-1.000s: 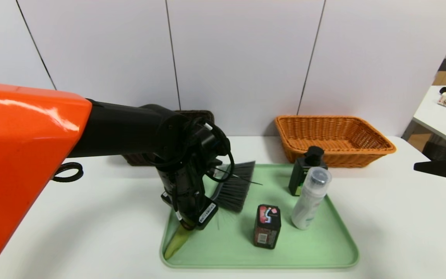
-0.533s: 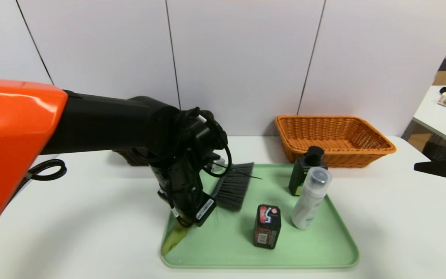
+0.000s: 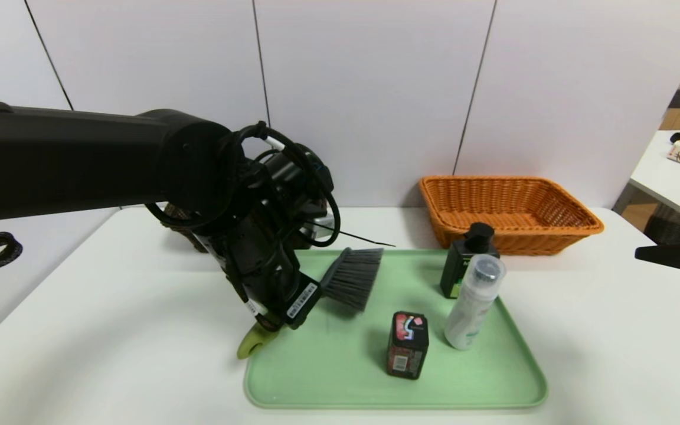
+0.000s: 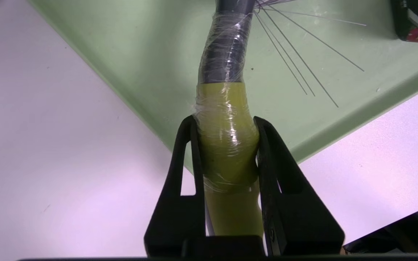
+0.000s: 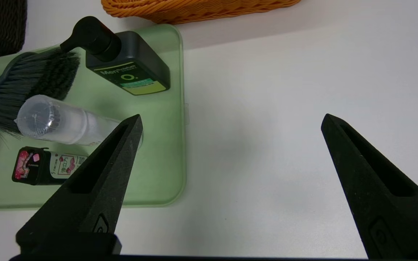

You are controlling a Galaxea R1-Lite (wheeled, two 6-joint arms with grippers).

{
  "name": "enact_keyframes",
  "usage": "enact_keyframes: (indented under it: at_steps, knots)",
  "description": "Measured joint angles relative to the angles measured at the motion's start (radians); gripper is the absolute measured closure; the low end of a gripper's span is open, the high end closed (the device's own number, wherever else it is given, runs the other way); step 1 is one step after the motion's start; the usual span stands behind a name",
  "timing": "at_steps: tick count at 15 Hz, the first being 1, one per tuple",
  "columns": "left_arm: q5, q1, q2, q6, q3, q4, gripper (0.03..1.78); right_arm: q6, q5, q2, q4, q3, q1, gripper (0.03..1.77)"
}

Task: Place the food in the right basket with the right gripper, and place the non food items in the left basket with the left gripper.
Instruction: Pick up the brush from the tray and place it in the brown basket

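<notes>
Lime-green is the handle of the hand brush (image 3: 352, 280), which my left tool (image 4: 226, 121) grasps above the tray (image 3: 399, 392); my right tool (image 5: 233, 117) waits released, beside the tray.

Lime green and grey on brush (image 3: 353, 280) above pale green tray (image 3: 340, 386); woven orange on basket (image 3: 508, 206) behind tray.

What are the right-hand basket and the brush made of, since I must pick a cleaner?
Basket: orange wicker, perhaps plastic, judging by its even, slightly shiny weave. Brush: probably smooth plastic handle under glossy clear film, with thin grey, likely synthetic bristles.
</notes>
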Motion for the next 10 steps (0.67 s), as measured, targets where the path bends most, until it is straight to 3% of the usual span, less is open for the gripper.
enact_keyframes:
  at_steps: [10]
  knots:
    - [0.003, -0.001, -0.114, 0.01, -0.019, -0.003, 1.38, 0.0, 0.002, -0.005, -0.001, -0.002, 0.0, 0.1]
